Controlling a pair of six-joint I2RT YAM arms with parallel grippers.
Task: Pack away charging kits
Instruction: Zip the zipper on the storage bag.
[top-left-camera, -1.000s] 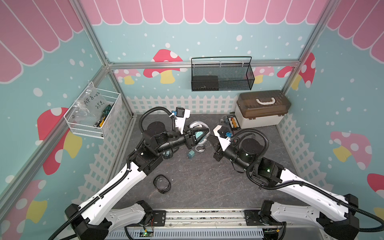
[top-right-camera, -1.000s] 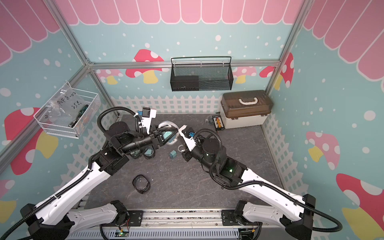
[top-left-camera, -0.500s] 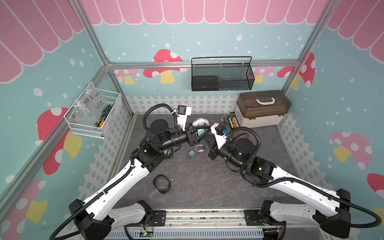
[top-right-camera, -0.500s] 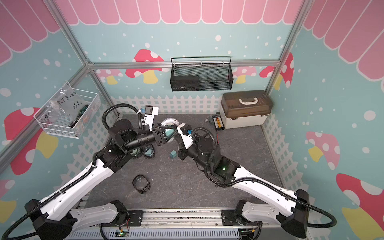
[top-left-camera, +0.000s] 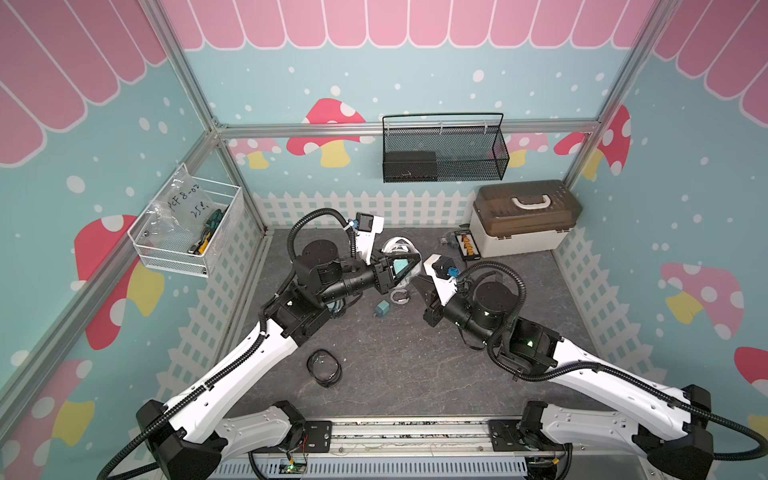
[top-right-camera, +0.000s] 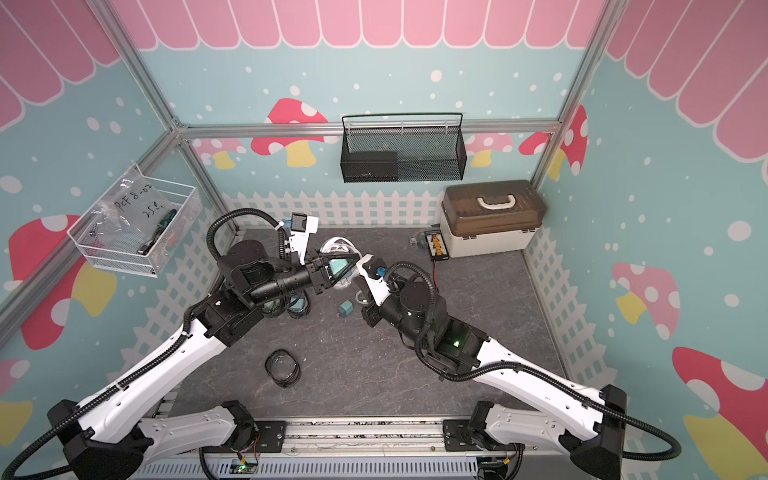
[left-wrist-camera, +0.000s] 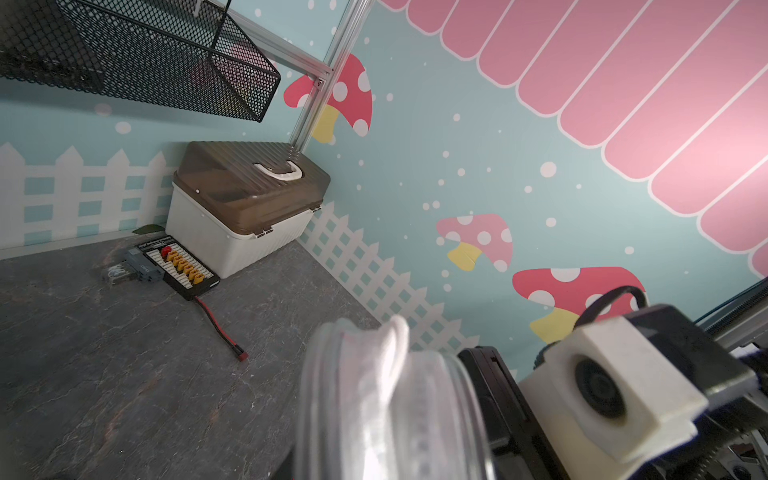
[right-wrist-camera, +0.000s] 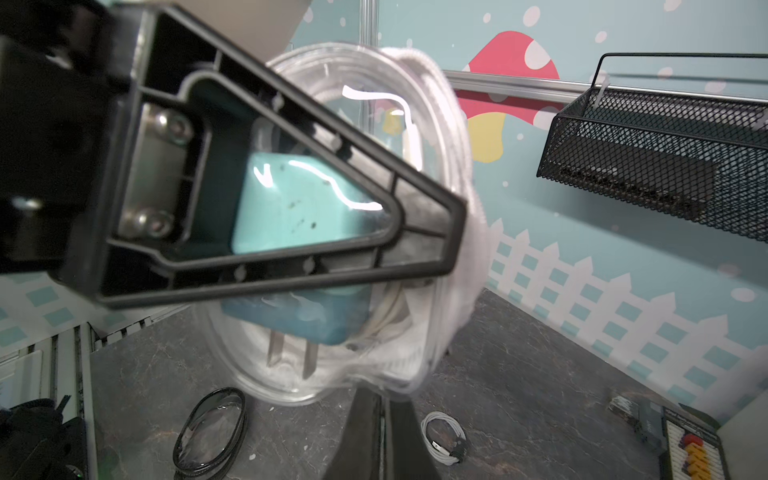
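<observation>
- Left pincer (top-left-camera: 409, 269) of mine is clamped on the clear pouch (top-left-camera: 398, 246), held off the mat (top-left-camera: 415, 374), toward 12 o'clock from the mat's middle in both top views.
- Inside the pouch sit a teal charger (right-wrist-camera: 299, 208) and a white cable (right-wrist-camera: 390, 316).
- My right pincer (right-wrist-camera: 374, 419) is closed, its tip at the pouch's lower rim; whether it pinches that rim I cannot tell.
- On the mat, a loose charger (top-left-camera: 382, 309) and a coiled cable (top-left-camera: 400, 296) lie at 6 o'clock from the held pouch, and a black-rimmed pouch (top-left-camera: 324, 368) at 7 o'clock.
</observation>
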